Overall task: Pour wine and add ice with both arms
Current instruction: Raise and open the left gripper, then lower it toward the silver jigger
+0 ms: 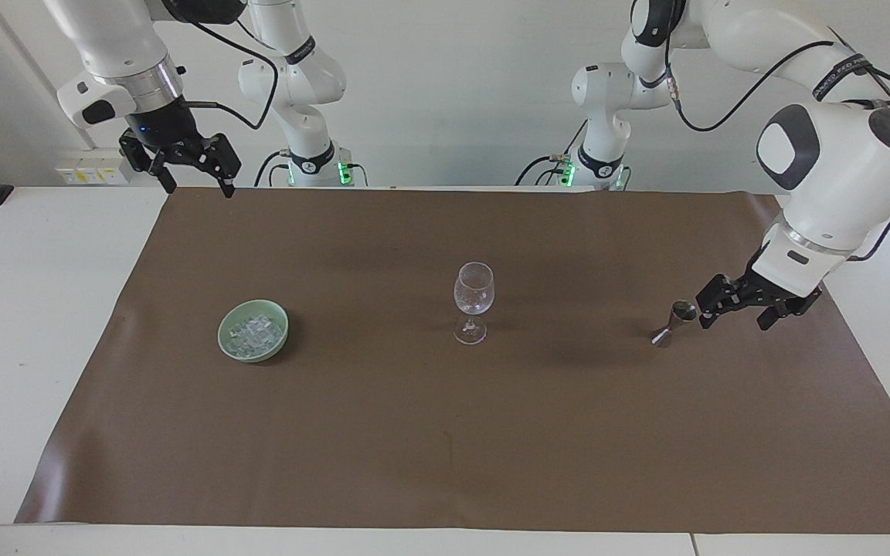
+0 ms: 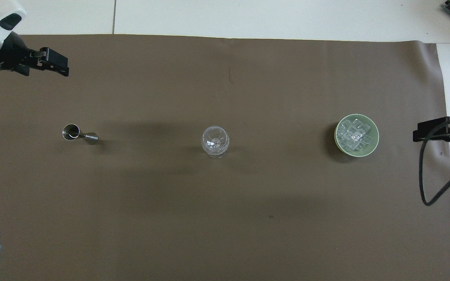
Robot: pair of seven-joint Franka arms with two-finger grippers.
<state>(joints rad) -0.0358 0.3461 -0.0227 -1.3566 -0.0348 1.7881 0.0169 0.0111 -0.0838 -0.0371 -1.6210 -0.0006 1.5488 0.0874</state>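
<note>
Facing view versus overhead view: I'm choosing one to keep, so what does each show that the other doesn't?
Only the facing view shows both arms whole, the bases, the wall, and how low the open left gripper hangs beside the jigger; the right gripper, also open, waits high over the mat's edge.

Only the overhead view looks straight into the jigger's cup, the glass and the bowl, and shows the table past the mat.

Both show the jigger, glass, bowl of ice and mat.
</note>
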